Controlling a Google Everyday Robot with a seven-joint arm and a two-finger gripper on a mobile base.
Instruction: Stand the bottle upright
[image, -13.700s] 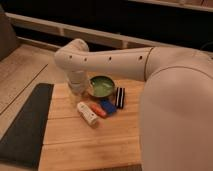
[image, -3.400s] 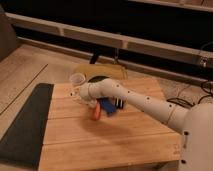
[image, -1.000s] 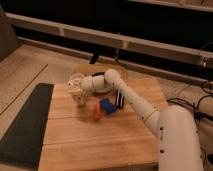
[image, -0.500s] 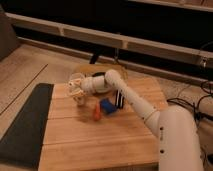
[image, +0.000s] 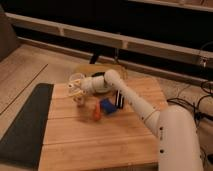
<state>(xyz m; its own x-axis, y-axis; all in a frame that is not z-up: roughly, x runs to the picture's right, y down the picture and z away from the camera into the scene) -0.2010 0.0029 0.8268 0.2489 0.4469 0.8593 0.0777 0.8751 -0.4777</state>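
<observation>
Bottle (image: 79, 100) upright above wooden table (image: 100, 140), between gripper's fingers; grip state unclear.

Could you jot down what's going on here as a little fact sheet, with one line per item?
surface: wooden table
gripper: gripper over the table's far left part, at the bottle
bottle: white bottle upright between the gripper's fingers, base clear of the wood
orange-red object: orange-red object right of the bottle, apart from it
blue object: blue object beside the orange-red one
striped block: striped block under the arm
dark mat: dark mat along the table's left edge
</observation>
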